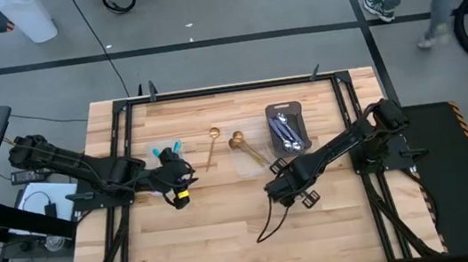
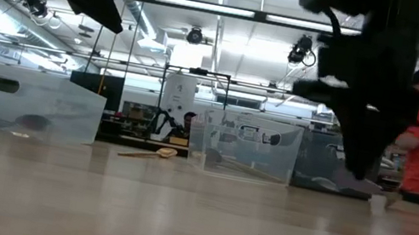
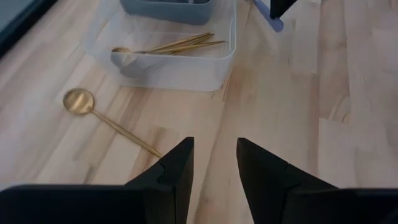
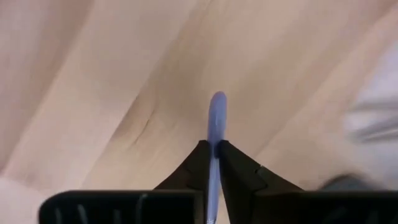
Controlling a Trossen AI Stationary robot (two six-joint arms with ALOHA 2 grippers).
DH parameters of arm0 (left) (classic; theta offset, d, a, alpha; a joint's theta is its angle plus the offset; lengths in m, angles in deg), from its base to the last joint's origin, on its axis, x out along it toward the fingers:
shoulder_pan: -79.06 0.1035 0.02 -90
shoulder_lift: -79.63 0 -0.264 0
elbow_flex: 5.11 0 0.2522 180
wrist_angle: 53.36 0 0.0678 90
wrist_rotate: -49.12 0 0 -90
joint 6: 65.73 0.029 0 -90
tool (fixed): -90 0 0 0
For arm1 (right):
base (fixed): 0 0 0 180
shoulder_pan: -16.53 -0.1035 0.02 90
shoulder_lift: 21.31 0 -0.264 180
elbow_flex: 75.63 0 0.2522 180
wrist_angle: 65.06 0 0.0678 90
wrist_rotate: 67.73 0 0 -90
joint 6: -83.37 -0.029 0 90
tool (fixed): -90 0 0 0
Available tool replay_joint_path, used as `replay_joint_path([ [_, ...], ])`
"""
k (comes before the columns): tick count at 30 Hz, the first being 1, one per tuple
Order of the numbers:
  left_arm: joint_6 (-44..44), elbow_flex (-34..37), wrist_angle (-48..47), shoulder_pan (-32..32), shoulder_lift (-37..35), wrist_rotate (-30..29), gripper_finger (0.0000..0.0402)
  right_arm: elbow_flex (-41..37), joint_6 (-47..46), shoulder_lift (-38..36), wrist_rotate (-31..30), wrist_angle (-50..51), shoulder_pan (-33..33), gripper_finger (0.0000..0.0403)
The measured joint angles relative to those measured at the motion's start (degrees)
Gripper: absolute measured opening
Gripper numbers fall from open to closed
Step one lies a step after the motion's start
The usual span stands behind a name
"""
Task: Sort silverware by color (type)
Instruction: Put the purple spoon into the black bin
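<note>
A bluish-purple utensil (image 4: pixel 216 121) is sitting pinched between the closed-in fingers of the right gripper (image 4: pixel 213 149), its rounded end jutting out past the fingertips over bare wood near the middle of the table (image 1: pixel 228 230); what kind of utensil it is cannot be made out. One loose gold spoon (image 1: pixel 211 147) is lying on the wood toward the table's far edge, beside a clear container (image 3: pixel 180 59) that is holding more gold pieces (image 3: pixel 180 43), at least two or three, overlapping and hard to count. A dark grey tray (image 1: pixel 287 127) toward the far right corner is carrying several silver pieces (image 1: pixel 284 132), too small to count. Teal handles (image 1: pixel 165 148) are peeking out by the left gripper (image 3: pixel 214 165), which is hovering empty with its fingers parted, left of the gold spoon.
</note>
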Motion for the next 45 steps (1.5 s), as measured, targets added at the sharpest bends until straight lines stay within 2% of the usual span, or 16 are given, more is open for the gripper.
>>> replay_joint_path([
  [4,4.81,0.00,1.11,0.46,-0.02,-0.02,0.0130,3.79,-0.58,-0.09,-0.19,0.82,-0.04,0.0013],
  [8,4.94,0.00,2.46,0.46,0.00,-0.02,0.0130,6.78,-2.71,-0.17,-0.20,0.66,0.00,0.0004],
  [23,4.04,0.00,7.08,0.35,0.88,0.54,0.0130,7.26,-6.65,-0.09,-0.22,-2.07,0.00,0.0005],
  [27,1.92,1.66,11.42,-0.42,7.25,2.02,0.0130,7.26,-6.65,-0.06,-0.22,-2.77,0.00,0.0005],
  [41,4.97,2.27,51.40,-2.43,34.10,2.40,0.0131,7.24,-7.06,-0.04,-0.38,-4.95,0.07,0.0005],
  [45,4.99,0.58,58.16,-1.61,40.18,2.20,0.0154,7.24,-7.77,-0.04,-0.38,-5.33,0.11,0.0005],
])
